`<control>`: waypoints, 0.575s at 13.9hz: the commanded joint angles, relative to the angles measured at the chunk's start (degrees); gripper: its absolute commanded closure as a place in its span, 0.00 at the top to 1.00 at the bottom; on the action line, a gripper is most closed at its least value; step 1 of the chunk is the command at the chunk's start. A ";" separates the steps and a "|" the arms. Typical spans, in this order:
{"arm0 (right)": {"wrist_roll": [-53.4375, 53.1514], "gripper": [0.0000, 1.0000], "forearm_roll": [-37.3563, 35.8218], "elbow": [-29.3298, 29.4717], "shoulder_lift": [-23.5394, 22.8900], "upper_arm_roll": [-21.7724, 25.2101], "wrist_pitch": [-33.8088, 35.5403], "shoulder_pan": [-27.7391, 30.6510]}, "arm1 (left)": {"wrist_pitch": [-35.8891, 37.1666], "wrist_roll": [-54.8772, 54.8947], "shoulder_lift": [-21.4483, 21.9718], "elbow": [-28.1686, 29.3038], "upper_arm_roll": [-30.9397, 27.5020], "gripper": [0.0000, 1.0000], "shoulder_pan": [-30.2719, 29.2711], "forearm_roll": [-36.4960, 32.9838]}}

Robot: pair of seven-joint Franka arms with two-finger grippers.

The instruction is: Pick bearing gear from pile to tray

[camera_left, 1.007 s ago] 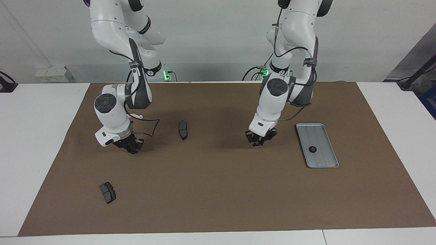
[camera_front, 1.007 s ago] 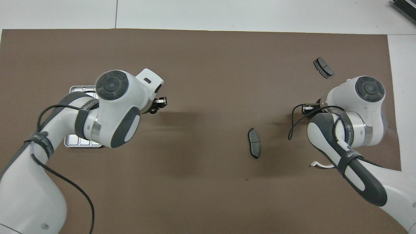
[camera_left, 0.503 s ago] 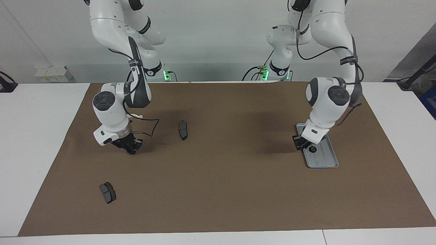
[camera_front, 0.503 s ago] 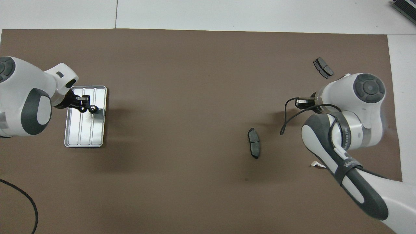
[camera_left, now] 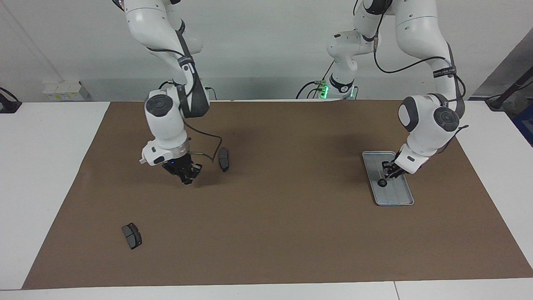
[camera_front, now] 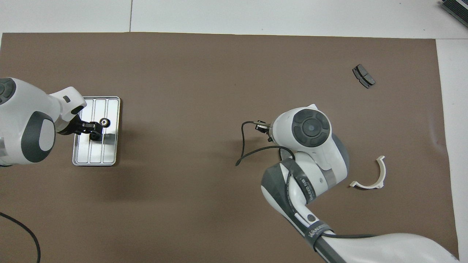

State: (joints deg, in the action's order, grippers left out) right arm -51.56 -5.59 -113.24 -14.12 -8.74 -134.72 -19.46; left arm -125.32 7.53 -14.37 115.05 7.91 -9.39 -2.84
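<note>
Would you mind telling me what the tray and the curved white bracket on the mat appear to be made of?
The tray looks like bare metal, probably aluminium or steel: silver-grey, with a bright sheen on its ribbed floor. The bracket looks like plastic: an even matte white with no shine, though painted metal cannot be ruled out.

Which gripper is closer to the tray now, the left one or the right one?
Left. The left gripper is over the tray, beside a black round piece. The right gripper is over the mat toward the right arm's end.

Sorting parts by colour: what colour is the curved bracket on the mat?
White, or slightly off-white; the curved bracket shows best in the overhead view.
</note>
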 commanded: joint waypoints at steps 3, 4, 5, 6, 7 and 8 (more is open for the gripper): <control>-11.00 0.03 -0.47 7.75 -7.30 0.39 -0.55 -7.33 | -0.36 -6.62 1.36 -1.85 0.79 1.00 3.57 -0.33; -12.41 0.03 -0.56 9.85 -9.15 0.47 -0.55 -8.74 | -0.62 -11.01 1.36 -1.76 0.79 1.00 6.02 -0.33; -13.55 0.03 -0.56 11.53 -11.08 0.47 -0.72 -9.80 | -1.32 -15.75 1.45 -1.68 0.70 1.00 8.92 -0.33; -14.43 0.05 -1.08 13.55 -13.02 0.47 -0.72 -10.68 | -2.54 -21.19 1.36 -1.68 0.79 1.00 11.47 -0.33; -15.14 0.06 -1.44 14.96 -14.34 0.39 -0.81 -11.21 | -4.12 -25.51 1.36 -1.33 0.79 1.00 14.02 -0.33; -15.84 0.10 -1.53 15.76 -15.49 0.39 -0.90 -12.08 | -5.44 -30.08 1.36 -1.06 0.79 1.00 16.05 -0.33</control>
State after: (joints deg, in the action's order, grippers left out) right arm -65.21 -5.94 -101.75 -25.84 -8.55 -135.19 -30.45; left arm -128.13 -15.37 -13.61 112.92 9.51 2.96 -2.81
